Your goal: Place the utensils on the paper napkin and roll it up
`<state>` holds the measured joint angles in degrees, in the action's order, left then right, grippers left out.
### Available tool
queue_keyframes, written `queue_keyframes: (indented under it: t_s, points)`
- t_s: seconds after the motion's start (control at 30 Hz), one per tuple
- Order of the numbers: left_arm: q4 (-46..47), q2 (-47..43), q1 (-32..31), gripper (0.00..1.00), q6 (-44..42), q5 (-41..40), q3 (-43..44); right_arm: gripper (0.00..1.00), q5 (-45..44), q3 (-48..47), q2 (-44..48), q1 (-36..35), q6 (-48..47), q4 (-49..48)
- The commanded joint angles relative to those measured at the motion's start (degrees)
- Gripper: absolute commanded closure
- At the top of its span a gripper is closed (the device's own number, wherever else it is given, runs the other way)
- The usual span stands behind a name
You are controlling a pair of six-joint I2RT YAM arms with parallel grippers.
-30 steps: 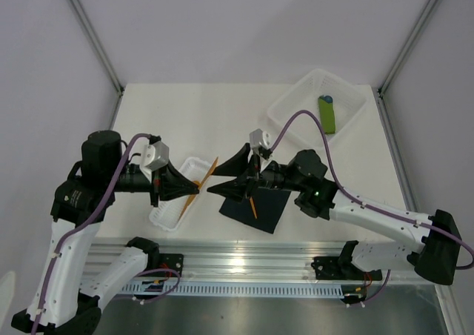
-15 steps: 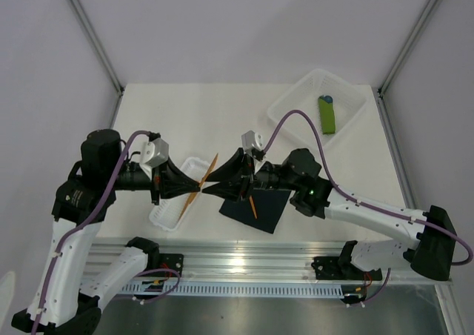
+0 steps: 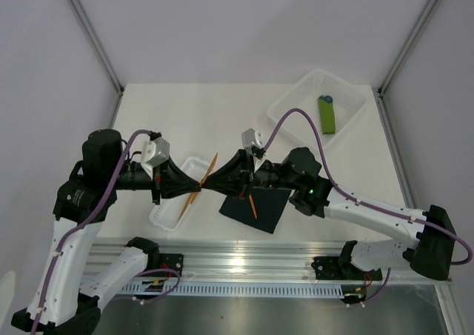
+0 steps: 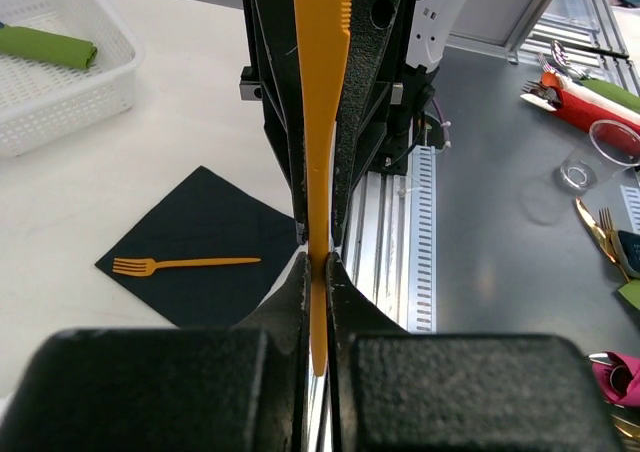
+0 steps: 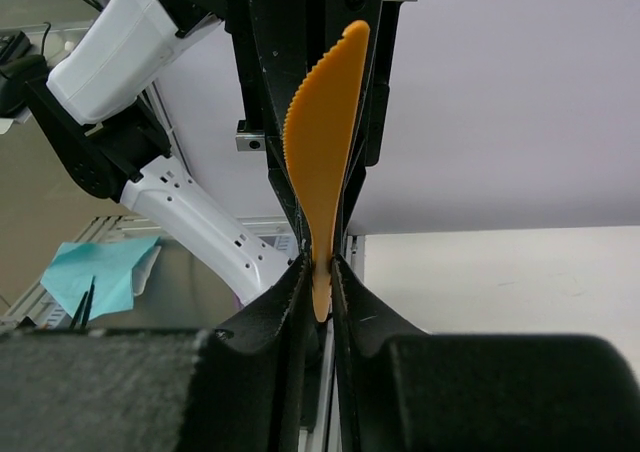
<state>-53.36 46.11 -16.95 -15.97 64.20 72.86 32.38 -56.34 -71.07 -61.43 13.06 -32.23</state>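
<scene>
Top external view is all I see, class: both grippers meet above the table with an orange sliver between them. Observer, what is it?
Observer: An orange knife; the right wrist view shows its serrated edge.
Operator: Who grips it?
Observer: The left wrist view shows the left gripper shut on it; the right gripper looks shut on it too.
Operator: And the orange piece on the black napkin?
Observer: An orange fork, lying flat, tines visible in the left wrist view.
</scene>
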Motion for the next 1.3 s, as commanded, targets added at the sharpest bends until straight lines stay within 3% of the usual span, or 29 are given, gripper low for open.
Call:
queue_keyframes:
  t_s: [0.0, 0.27, 0.3, 0.33, 0.37, 0.4, 0.43, 0.5, 0.6, 0.63, 0.73, 0.83, 1.1, 1.27]
  points:
    - [2.0, 0.1, -0.3, 0.99, 1.0, 0.0, 0.1, 0.83, 0.8, -2.6, -0.1, -0.5, 0.3, -2.5]
    - [2.1, 0.2, -0.4, 0.99, 1.0, -1.6, -0.5, 1.00, -1.0, -2.5, 0.2, -0.7, 1.4, -1.0]
    - [2.0, 0.3, -0.4, 0.94, 0.9, -2.1, -0.8, 1.00, -1.7, -2.5, 0.6, -0.7, 1.6, -0.5]
    - [1.8, 0.3, -0.5, 0.80, 0.7, -2.2, -0.9, 1.00, -2.4, -2.5, 0.8, -0.7, 1.6, 1.0]
    - [1.5, 0.4, -0.4, 0.37, 0.2, -2.7, -0.8, 1.00, -4.7, -2.5, 1.0, -0.7, 1.8, 2.2]
    - [1.0, 0.4, -0.4, 0.23, -0.1, -4.4, -0.9, 1.00, -6.1, -2.7, 1.6, -0.7, 1.7, 3.7]
    - [0.7, 0.3, -0.4, 0.02, -1.0, -5.9, -0.9, 1.00, -9.0, -3.3, 1.7, -0.6, 1.5, 8.1]
    - [0.0, 0.1, -0.4, 0.01, -1.6, -10.5, -0.5, 1.00, -13.5, -4.7, 2.2, -0.2, 1.4, 14.8]
    - [0.0, -0.1, -0.4, 0.00, -1.8, -24.8, -1.4, 1.00, -23.4, -9.8, 1.5, 3.6, 4.4, 33.5]
    - [1.1, -0.1, -0.4, 0.00, -1.6, -33.1, -2.7, 1.00, -25.2, -13.2, -0.6, 5.2, 6.0, 44.6]
    - [4.1, -0.1, -0.2, 0.00, -1.3, -47.9, -7.2, 1.00, -30.8, -18.2, -5.6, 11.0, 9.8, 63.2]
    - [9.6, 0.4, 0.5, 0.01, -1.5, -56.3, -15.1, 1.00, -32.3, -23.3, -13.8, 14.4, 9.6, 73.8]
    - [17.9, 4.4, 3.3, 0.00, 0.7, -60.9, -21.7, 1.00, -29.5, -34.2, -35.6, 17.3, 5.8, 87.3]
    - [17.6, 6.7, 3.3, 0.00, 0.8, -62.9, -20.9, 1.00, -29.5, -38.8, -41.3, 17.0, 4.5, 91.4]
